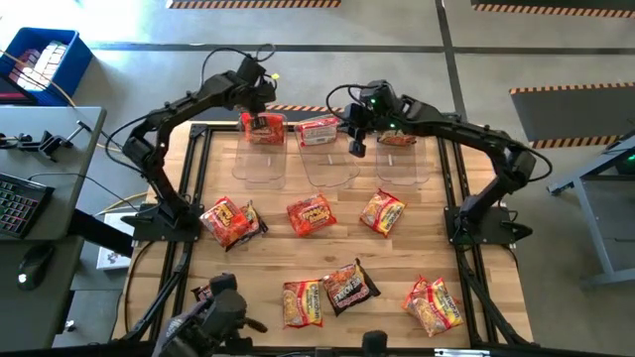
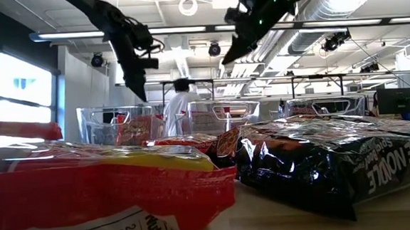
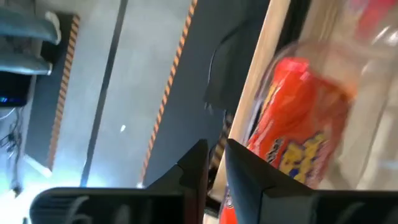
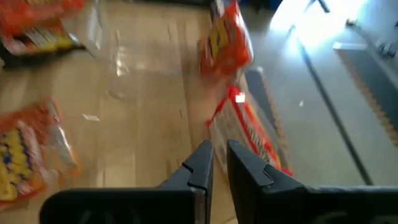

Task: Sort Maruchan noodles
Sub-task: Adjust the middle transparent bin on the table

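Three clear bins stand in a row at the table's far side. An orange packet [image 1: 263, 127] lies in the left bin [image 1: 260, 164], a red-and-white packet [image 1: 317, 129] in the middle bin [image 1: 329, 169], and an orange packet [image 1: 397, 139] in the right bin [image 1: 405, 167]. My left gripper [image 1: 261, 99] hangs shut above the left bin, over its orange packet [image 3: 292, 124], with nothing between its fingers. My right gripper [image 1: 356, 147] hangs shut and empty between the middle and right bins, beside the red-and-white packet [image 4: 245, 130]. Several Maruchan noodles lie flat on the table.
Loose packets lie in a middle row [image 1: 230, 220], [image 1: 311, 213], [image 1: 382, 211] and a near row [image 1: 303, 302], [image 1: 347, 286], [image 1: 434, 302]; two of these are dark. Bare wood shows between the rows. A person stands in the room beyond the table [image 2: 178, 102].
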